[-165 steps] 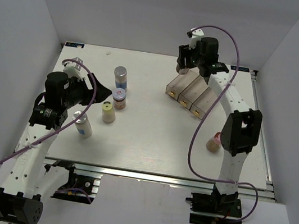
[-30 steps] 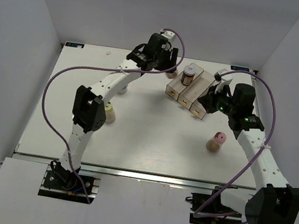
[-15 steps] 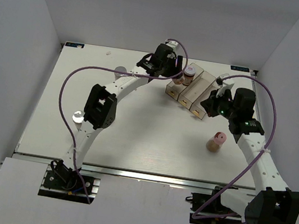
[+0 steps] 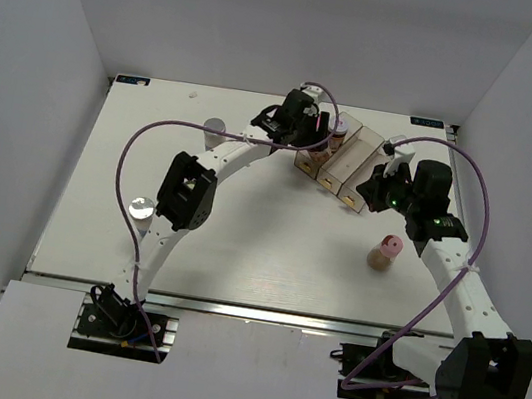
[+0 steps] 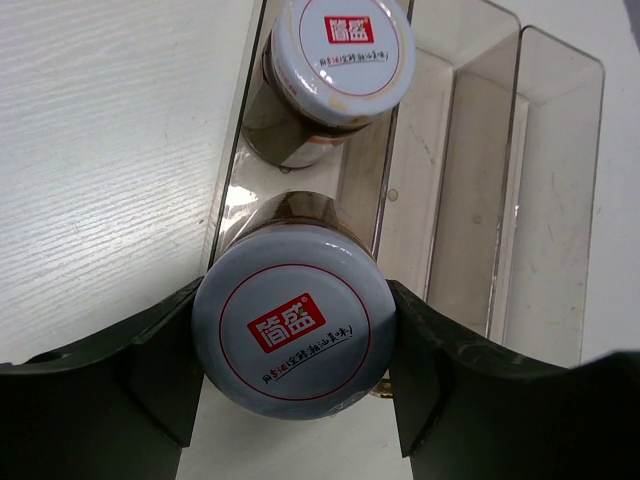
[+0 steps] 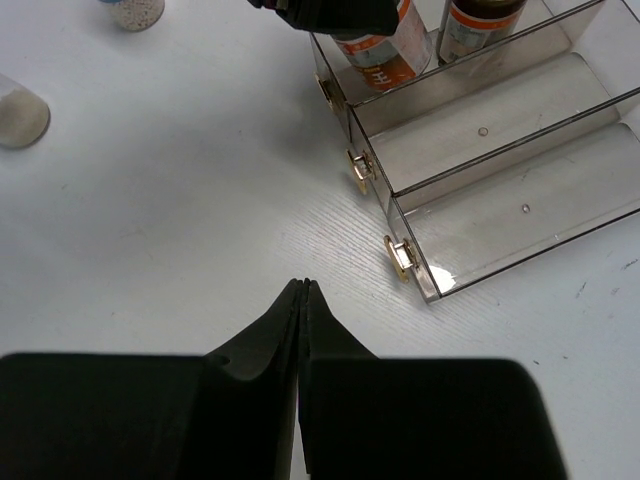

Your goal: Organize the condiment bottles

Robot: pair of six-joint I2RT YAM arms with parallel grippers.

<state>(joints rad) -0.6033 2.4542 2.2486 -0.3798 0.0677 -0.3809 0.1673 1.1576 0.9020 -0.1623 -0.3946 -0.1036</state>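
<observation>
My left gripper (image 5: 293, 352) is shut on a dark brown condiment bottle (image 5: 293, 318) by its pale red-marked lid, at the near end of the left slot of the clear tray (image 5: 560, 200). A second dark brown bottle (image 5: 342, 45) stands at the far end of that slot. From above, the left gripper (image 4: 307, 133) sits over the tray (image 4: 345, 161). My right gripper (image 6: 303, 290) is shut and empty, over the table just in front of the tray (image 6: 500, 170). A tan pink-lidded bottle (image 4: 384, 251) stands in front of the tray, to its right.
Two silver-lidded bottles (image 4: 214, 129) (image 4: 141, 207) stand on the left half of the table. The left arm's elbow (image 4: 185, 197) hangs over that area. The tray's middle and right slots hold nothing. Grey walls close in the table on three sides.
The left gripper has carried the dark brown bottle right and down from the left half of the table into the left slot. The right arm has hardly moved.
</observation>
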